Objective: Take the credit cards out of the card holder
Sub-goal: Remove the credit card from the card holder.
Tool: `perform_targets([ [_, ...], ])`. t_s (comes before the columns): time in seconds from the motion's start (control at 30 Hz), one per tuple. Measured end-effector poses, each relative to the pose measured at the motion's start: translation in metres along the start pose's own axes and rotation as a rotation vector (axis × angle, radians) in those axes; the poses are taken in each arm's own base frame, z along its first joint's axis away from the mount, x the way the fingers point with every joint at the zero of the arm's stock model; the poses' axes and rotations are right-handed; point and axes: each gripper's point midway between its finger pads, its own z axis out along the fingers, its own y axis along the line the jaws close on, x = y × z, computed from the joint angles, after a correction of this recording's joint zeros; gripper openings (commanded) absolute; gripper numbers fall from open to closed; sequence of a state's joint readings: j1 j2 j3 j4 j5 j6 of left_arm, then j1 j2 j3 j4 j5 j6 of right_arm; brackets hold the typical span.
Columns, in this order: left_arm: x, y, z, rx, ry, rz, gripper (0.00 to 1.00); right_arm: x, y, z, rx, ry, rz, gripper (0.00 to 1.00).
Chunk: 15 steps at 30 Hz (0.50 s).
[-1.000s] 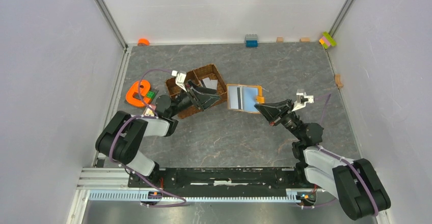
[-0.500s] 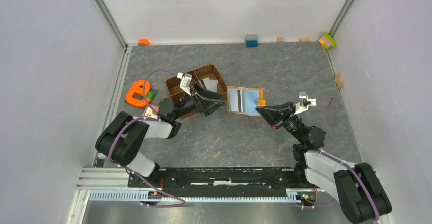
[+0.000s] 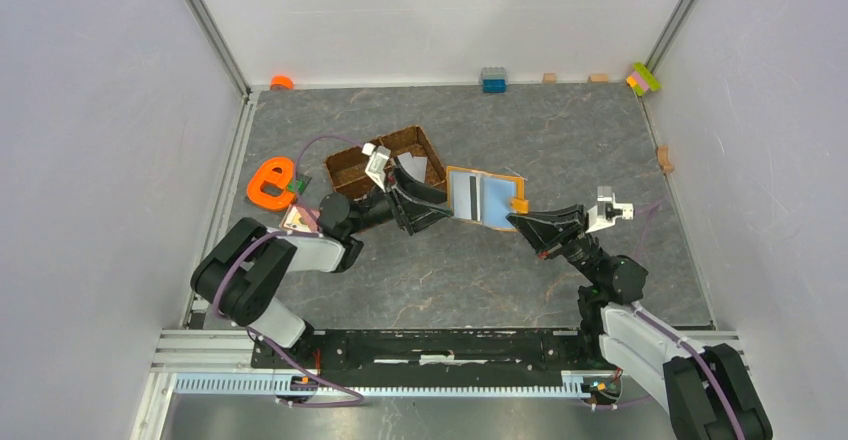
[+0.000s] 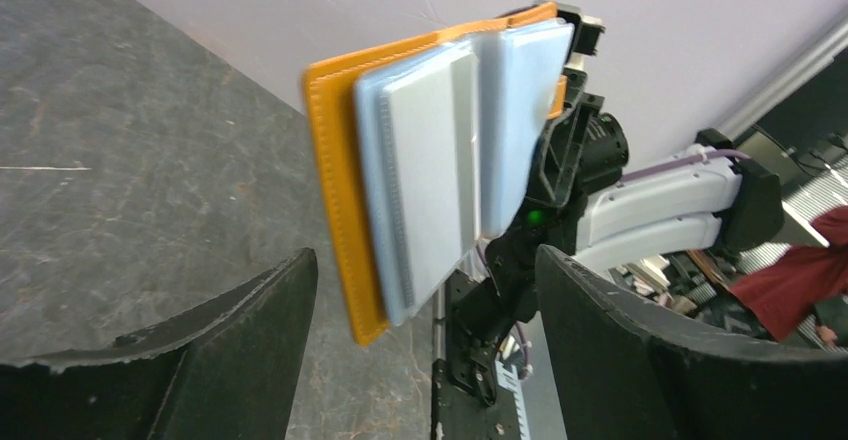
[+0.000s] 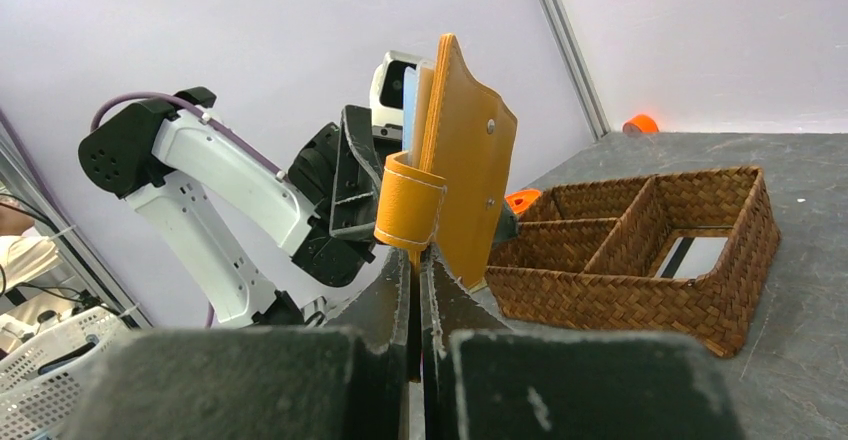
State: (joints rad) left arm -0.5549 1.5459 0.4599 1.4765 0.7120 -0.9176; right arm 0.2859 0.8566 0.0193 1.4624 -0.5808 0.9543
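I am at the pull-out step: my right gripper [image 3: 516,217] is clamped shut on the tab edge of the card holder [image 3: 483,198], holding it open and raised off the table, just at one o'clock of the table's middle. The credit cards [image 4: 425,160] sit in its blue-grey slots. My left gripper [image 3: 435,205], jaws spread wide and holding nothing, waits at nine o'clock of the holder. Next, I judge, it must close onto one card's edge only and slide it out along the slot. A loose card [image 3: 413,166] lies in the woven tray [image 3: 350,165] at ten o'clock. The grey marbled table [image 3: 560,130] has pale walls around and toy bricks [image 3: 493,80] at twelve o'clock.
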Motion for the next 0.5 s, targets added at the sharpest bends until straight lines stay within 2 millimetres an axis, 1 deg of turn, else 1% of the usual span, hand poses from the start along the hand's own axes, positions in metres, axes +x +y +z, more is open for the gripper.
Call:
perform_targets([
  [0.13,0.007,-0.01,0.012,0.045,0.027,-0.011,0.66,0.003,-0.002,0.0,0.006,0.01,0.018,0.0],
  [0.17,0.008,-0.012,0.013,0.054,0.033,-0.013,0.59,0.004,-0.003,0.0,0.01,0.015,0.027,0.0],
  [0.27,0.012,-0.015,0.015,0.069,0.047,-0.021,0.42,0.011,-0.009,-0.001,0.029,0.036,0.052,0.0],
  [0.33,0.012,-0.016,0.015,0.071,0.048,-0.021,0.36,0.013,-0.011,-0.001,0.036,0.046,0.061,0.0],
  [0.43,0.012,-0.016,0.015,0.068,0.045,-0.02,0.36,0.015,-0.014,-0.001,0.043,0.051,0.067,0.0],
  [0.47,0.012,-0.016,0.015,0.068,0.045,-0.021,0.38,0.015,-0.014,-0.001,0.044,0.052,0.067,0.0],
  [0.5,0.012,-0.016,0.015,0.068,0.045,-0.021,0.43,0.015,-0.014,-0.001,0.044,0.052,0.067,0.0],
])
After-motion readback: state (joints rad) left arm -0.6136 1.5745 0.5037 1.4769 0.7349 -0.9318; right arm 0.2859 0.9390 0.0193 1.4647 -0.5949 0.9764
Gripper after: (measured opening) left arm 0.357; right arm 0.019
